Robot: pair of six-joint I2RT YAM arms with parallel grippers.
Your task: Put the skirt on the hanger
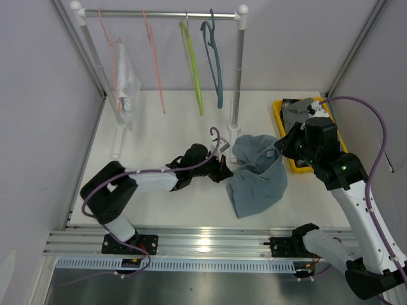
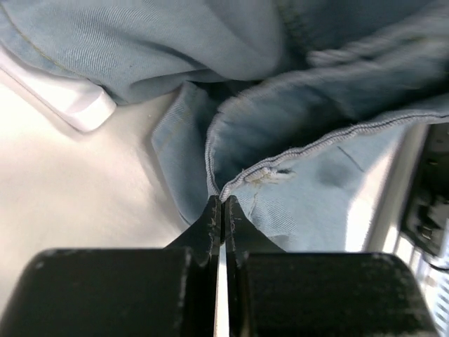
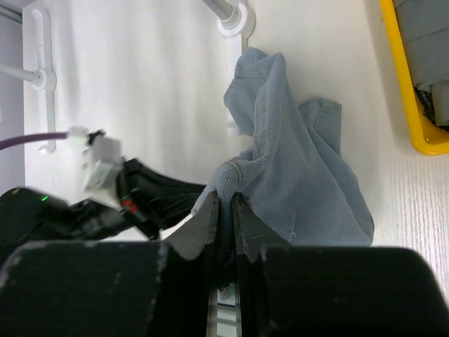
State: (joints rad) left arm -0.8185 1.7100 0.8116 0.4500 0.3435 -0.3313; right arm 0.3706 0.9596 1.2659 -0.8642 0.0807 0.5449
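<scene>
The light blue denim skirt lies crumpled on the white table, just in front of the rack's right post. My left gripper reaches in from the left, its jaws shut on the skirt's stitched hem; the fingertips pinch its corner. My right gripper is shut on a raised fold of the skirt, holding it off the table. The arm's purple cable curves up beside the left gripper.
A rack at the back carries two pink hangers, a green one and a teal one. A yellow tray with grey clothes sits at the right. The rack's white foot lies close to the skirt.
</scene>
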